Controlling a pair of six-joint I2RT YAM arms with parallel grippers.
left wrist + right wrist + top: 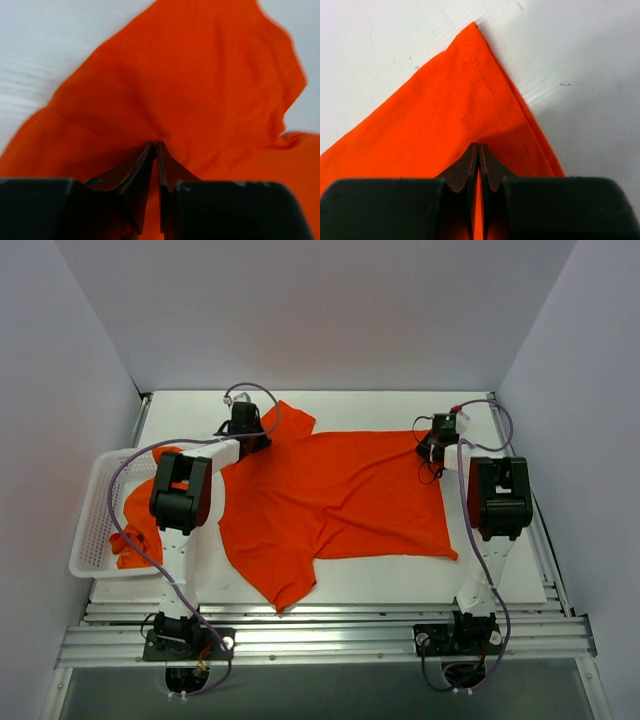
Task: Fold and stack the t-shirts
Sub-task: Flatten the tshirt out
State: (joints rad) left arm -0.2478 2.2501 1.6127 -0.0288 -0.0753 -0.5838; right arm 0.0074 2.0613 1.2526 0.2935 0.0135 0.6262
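Observation:
A bright orange-red t-shirt (pixel 330 500) lies spread sideways across the white table. My left gripper (pixel 245 432) is at its far left, by the sleeve, and is shut on the t-shirt fabric (pixel 165 90), which puckers at the fingertips. My right gripper (pixel 436 447) is at the far right corner of the hem and is shut on the fabric near that corner (pixel 470 95). A second orange-red t-shirt (pixel 140 520) lies crumpled in the basket at the left.
A white perforated basket (pixel 95 515) stands at the table's left edge. White walls close in the back and both sides. A metal rail (pixel 320 635) runs along the near edge, with both arm bases on it.

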